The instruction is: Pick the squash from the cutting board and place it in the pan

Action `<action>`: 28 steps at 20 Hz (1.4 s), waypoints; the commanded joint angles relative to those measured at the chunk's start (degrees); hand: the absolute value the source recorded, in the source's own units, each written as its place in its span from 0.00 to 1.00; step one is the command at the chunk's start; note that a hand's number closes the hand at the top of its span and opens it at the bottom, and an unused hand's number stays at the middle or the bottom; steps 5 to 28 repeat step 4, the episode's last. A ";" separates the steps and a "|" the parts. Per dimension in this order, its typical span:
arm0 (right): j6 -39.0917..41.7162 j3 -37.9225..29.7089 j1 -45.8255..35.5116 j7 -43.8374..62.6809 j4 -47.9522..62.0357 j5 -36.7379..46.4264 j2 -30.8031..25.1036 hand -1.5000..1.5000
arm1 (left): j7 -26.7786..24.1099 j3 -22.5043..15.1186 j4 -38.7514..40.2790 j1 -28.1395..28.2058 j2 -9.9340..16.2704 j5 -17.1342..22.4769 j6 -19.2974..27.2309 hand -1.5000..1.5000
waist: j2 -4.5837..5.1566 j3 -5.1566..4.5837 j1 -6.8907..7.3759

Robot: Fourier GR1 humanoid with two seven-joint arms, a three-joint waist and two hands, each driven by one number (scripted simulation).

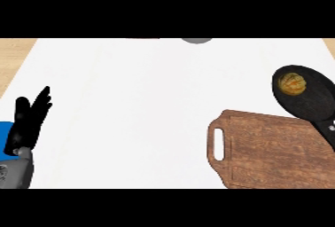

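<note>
A: Start with the biggest thing. What fills the head view?

B: The flat white counter top (144,111). It runs from the upper edge down to the lower one, and a strip of pale wooden surface (13,51) shows past it at the far left corner.

A: Next in size?

B: The brown wooden cutting board with a slot handle (274,150). It lies at the lower right, the slot toward the middle of the counter, and its right side runs out of view. Its top is bare.

A: And the pan?

B: The round black pan (314,102) sits at the right edge, just above the board. Its dark handle reaches down over the board's upper right corner.

A: So where is the squash?

B: The small round yellow-orange squash (292,83) lies inside the pan, in its upper left part, close to the rim. It is off the board altogether.

A: Any hands showing?

B: Only 1. The black left hand (26,124) stands at the far left edge on its grey forearm (16,170), fingers straight and pointing up, holding nothing and touching nothing. It is well apart from the board and the pan. A bit of blue (4,128) shows behind it at the edge; I cannot tell what that is.

A: The right hand?

B: It does not appear anywhere.

A: Anything smaller?

B: A grey rounded shape (196,40) at the top edge, mostly cut off; I cannot tell what it is.
</note>
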 commanded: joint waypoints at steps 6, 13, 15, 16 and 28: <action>7.05 0.00 2.70 -3.35 -1.17 -0.38 -2.14 0.00 | -0.95 0.19 0.61 0.98 -0.43 0.35 -0.20 0.50 | 0.00 -0.01 -0.05; 7.05 0.00 2.70 -3.35 -1.17 -0.38 -2.14 0.00 | -0.95 0.19 0.61 0.98 -0.43 0.35 -0.20 0.50 | 0.00 -0.01 -0.05; 7.05 0.00 2.70 -3.35 -1.17 -0.38 -2.14 0.00 | -0.95 0.19 0.61 0.98 -0.43 0.35 -0.20 0.50 | 0.00 -0.01 -0.05; 7.05 0.00 2.70 -3.35 -1.17 -0.38 -2.14 0.00 | -0.95 0.19 0.61 0.98 -0.43 0.35 -0.20 0.50 | 0.00 -0.01 -0.05; 7.05 0.00 2.70 -3.35 -1.17 -0.38 -2.14 0.00 | -0.95 0.19 0.61 0.98 -0.43 0.35 -0.20 0.50 | 0.00 -0.01 -0.05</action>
